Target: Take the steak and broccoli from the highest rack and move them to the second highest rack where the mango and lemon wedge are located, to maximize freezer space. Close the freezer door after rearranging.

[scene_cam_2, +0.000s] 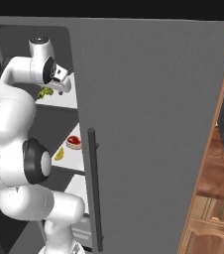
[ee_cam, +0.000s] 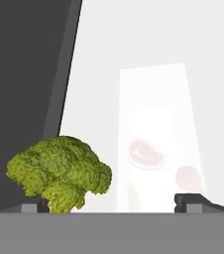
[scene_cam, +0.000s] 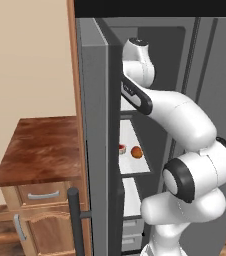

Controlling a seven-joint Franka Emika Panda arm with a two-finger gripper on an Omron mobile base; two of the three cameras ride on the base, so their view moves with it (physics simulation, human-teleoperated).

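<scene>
Hand view showed you the end effector [ee_cam: 111, 206] spread wide, broccoli [ee_cam: 59, 172] on the highest rack [ee_cam: 134, 49] beside one fingertip [ee_cam: 32, 207].

text: none legible | labels: none | numbers: none (all surfaces are plain and unmarked)
</scene>
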